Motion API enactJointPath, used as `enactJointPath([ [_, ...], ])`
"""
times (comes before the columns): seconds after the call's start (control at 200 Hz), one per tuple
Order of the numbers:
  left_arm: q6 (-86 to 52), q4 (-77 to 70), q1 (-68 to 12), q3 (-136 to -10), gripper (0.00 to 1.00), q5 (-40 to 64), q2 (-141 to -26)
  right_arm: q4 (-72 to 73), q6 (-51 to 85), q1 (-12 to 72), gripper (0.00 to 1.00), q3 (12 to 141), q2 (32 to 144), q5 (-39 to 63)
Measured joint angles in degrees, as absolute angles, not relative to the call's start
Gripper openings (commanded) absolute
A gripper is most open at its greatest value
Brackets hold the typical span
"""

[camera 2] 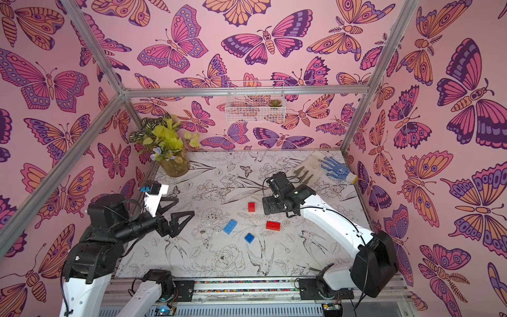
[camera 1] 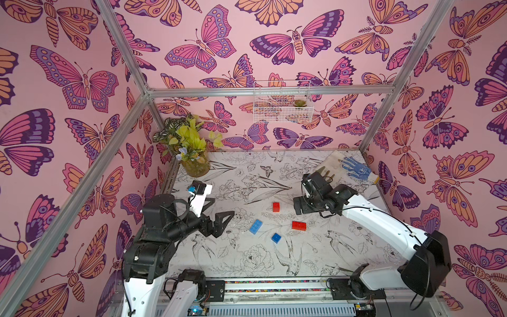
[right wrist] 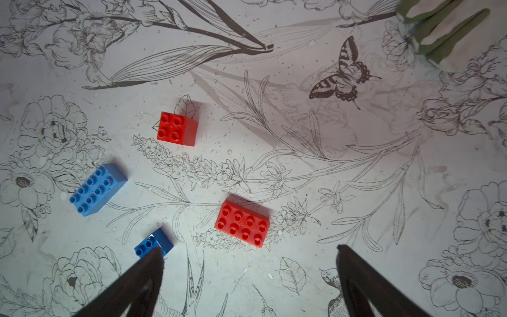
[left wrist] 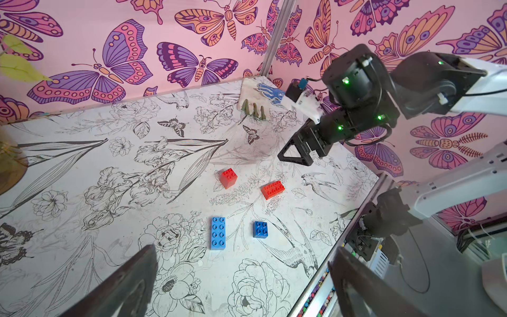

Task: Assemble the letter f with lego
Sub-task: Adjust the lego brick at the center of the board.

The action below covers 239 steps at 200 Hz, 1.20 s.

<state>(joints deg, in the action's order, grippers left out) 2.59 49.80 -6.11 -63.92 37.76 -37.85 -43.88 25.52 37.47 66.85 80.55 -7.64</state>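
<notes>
Where right gripper finger [right wrist: 149, 263] crosses, short blue brick [right wrist: 159, 241] partly hidden.

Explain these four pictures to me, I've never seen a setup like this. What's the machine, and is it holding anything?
It is a two-armed robot at a flower-printed table. Two pictures look down from overhead, and the other two come from cameras on the arms' wrists. Each arm ends in a black two-fingered tool. The left tool and right tool are both open and empty. Four studded plastic bricks lie apart on the table: a short red brick, a long red brick, a long light-blue brick and a short dark-blue brick. Nothing is joined yet.
</notes>
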Motion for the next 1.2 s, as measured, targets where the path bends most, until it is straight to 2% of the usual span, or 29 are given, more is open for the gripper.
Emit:
enactJointPath([
  [0.23,3.6,50.09,-6.83,-57.06,1.0,36.34,-34.13,-43.11,28.62,39.22,0.98,72.36,88.86,-6.39],
  [0.381,4.1,50.48,-7.2,-53.8,1.0,35.99,-29.85,-42.92,30.22,40.66,0.87,76.66,95.15,-6.09],
  [0.581,4.47,49.67,-7.73,-51.29,1.0,36.49,-26.85,-42.87,32.16,41.71,0.85,80.58,101.54,-5.19],
  [0.786,4.43,48.88,-8.84,-48.58,1.0,36.27,-26.89,-43.44,33.17,41.78,0.84,83.48,105.08,-5.23],
  [1.197,4.03,47.99,-9.89,-48.38,1.0,35.11,-27.07,-44.03,33.45,42.68,0.74,87.57,110.85,-4.84],
])
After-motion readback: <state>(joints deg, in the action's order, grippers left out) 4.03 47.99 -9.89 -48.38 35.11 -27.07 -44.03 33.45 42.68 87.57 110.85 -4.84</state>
